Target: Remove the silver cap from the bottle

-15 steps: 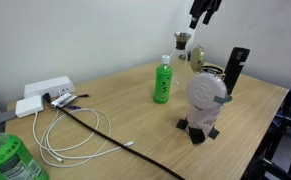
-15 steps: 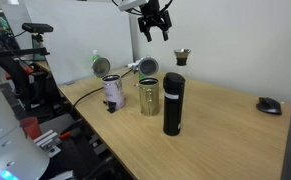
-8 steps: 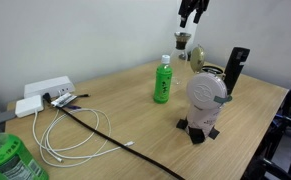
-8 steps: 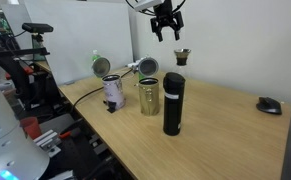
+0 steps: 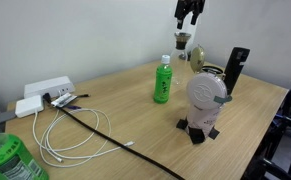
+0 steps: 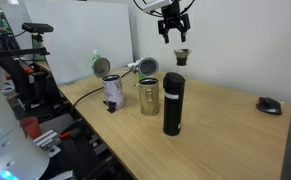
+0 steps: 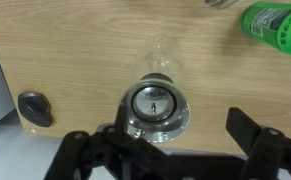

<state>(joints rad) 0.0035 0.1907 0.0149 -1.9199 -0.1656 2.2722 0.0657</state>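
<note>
In the wrist view, a dark mouse [image 7: 32, 107] lies near a corner of the counter [image 7: 75, 45]. Right of it, by the wall edge, stands the bottle [image 7: 130, 121], silver cap [image 7: 156, 103] on. The pincer [image 5: 189, 14] hovers above, fingers spread, touching nothing.

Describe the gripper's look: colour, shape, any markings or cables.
The gripper is all black, with two chunky, angular, jointed fingers seen in the wrist view. No markings or cables are clear at this size.

Bare table around the silver cap [image 7: 155, 103]; green bottle [image 7: 275, 20] nearby.
</note>
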